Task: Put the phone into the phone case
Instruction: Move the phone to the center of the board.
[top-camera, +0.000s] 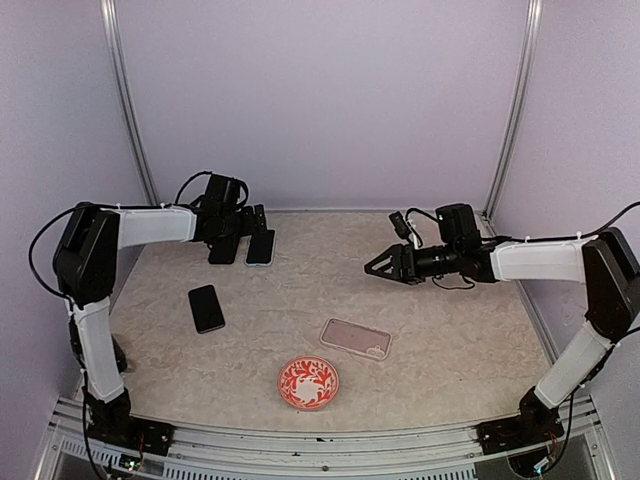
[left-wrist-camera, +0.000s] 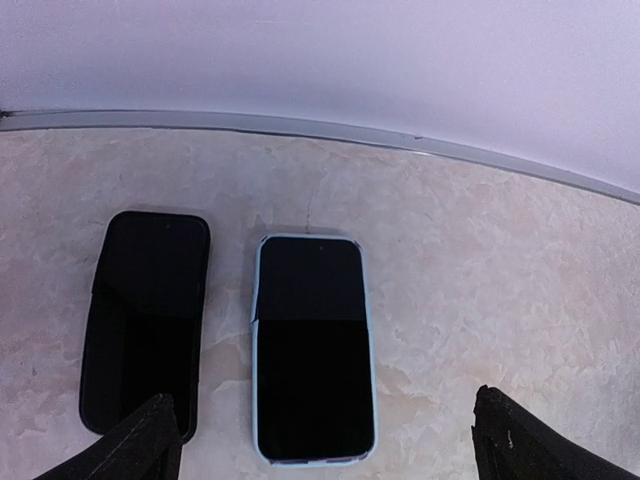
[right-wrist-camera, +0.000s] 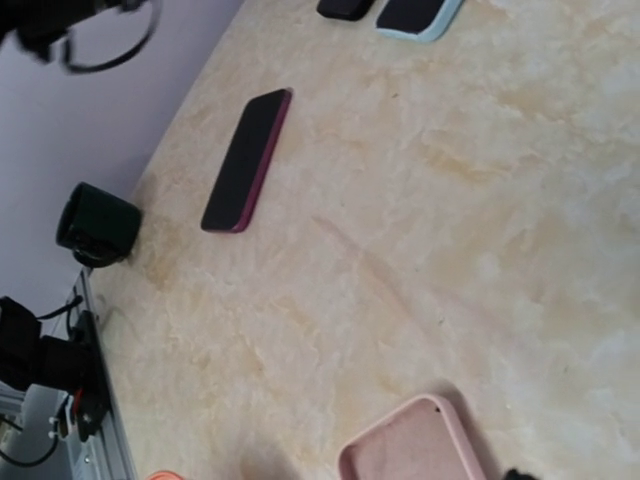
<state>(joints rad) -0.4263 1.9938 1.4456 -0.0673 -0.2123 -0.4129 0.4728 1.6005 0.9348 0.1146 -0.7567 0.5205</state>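
I see the phone (top-camera: 206, 307) lying flat and screen up on the left-middle of the mottled beige bench (top-camera: 450, 330). It is a slim slab of dark glass with a dark red edge. Its long axis runs roughly near to far, with the far end leaning slightly left. The phone case (top-camera: 355, 338) lies well apart from it toward the centre, a pale pink rounded-corner shell with its hollow side up and its long axis running mostly left to right. Just in front of the case sits a round red-and-white patterned plate (top-camera: 308, 382). The left end effector (left-wrist-camera: 322, 420) hangs wide open above a black phone (left-wrist-camera: 145, 325) and a light-blue-cased phone (left-wrist-camera: 313, 348), which lie side by side at the back. The right end effector (top-camera: 368, 268) hovers empty, and it is open.
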